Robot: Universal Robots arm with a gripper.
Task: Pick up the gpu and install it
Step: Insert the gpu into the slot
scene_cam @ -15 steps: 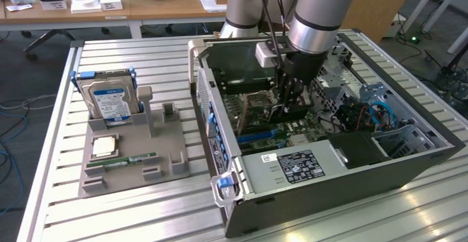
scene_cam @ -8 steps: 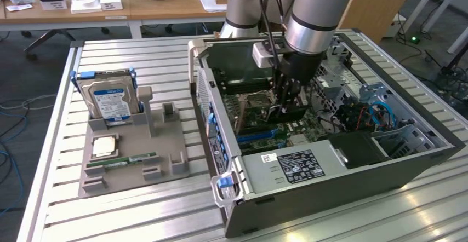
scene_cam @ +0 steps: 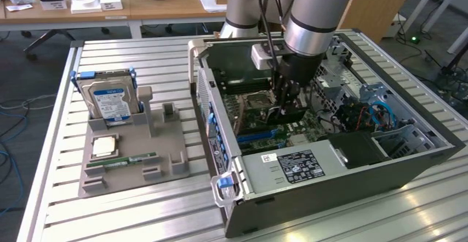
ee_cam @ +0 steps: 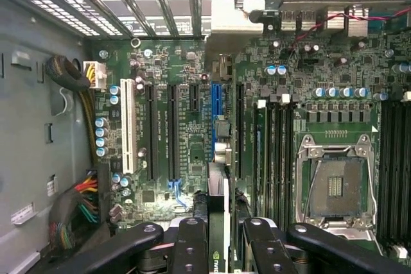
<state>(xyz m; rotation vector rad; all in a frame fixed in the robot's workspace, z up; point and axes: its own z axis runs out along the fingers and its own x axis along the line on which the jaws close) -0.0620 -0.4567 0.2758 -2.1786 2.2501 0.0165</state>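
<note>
The gpu, a thin dark card, hangs upright inside the open computer case, just above the green motherboard. My gripper reaches down into the case and is shut on the card's upper edge. In the wrist view the gpu appears edge-on between my black fingers, lined up over the blue expansion slot. My gripper sits directly above that slot. The card's lower edge looks close to the slot; I cannot tell whether they touch.
A grey parts tray lies on the exterior view's left, holding a hard drive, a processor chip and a green memory stick. Black slots, a white slot, a processor socket and cable bundles surround the blue slot.
</note>
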